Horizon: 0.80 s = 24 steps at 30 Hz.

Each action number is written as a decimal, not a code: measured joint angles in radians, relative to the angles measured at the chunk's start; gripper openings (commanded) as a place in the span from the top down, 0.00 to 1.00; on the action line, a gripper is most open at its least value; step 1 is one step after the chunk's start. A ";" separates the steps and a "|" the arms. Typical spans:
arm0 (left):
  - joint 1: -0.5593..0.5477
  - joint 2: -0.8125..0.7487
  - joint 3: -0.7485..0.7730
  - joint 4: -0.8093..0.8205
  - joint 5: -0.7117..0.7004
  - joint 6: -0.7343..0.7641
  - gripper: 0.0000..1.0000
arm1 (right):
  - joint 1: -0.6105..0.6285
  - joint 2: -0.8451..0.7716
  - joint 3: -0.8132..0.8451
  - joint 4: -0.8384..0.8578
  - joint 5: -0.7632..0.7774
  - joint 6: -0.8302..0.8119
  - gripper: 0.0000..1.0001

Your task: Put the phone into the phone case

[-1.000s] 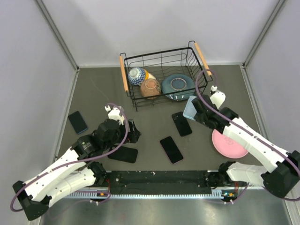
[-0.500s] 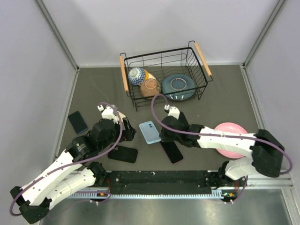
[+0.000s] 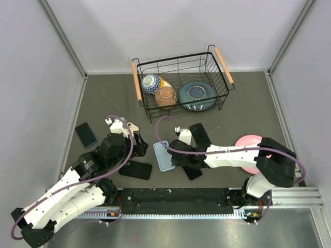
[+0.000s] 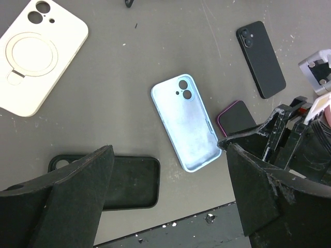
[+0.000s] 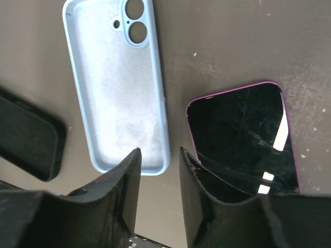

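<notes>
Nearest us a black case (image 3: 135, 169) lies flat beside our left gripper (image 4: 169, 147), whose jaws stand wide apart and hold nothing; our right gripper (image 5: 158, 155) hangs low, fingers a narrow gap apart with nothing clamped, over the near end of the light blue phone case (image 5: 119, 88); that case lies hollow side up on the table, the purple-rimmed phone (image 5: 243, 134) screen up just beside it, not touching; farther off lies a black phone (image 3: 199, 135); farthest, a wire basket (image 3: 178, 58) of bowls
</notes>
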 measured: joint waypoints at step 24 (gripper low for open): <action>0.002 0.021 -0.007 0.028 0.090 0.010 0.05 | 0.000 -0.171 -0.113 -0.173 -0.082 -0.371 0.01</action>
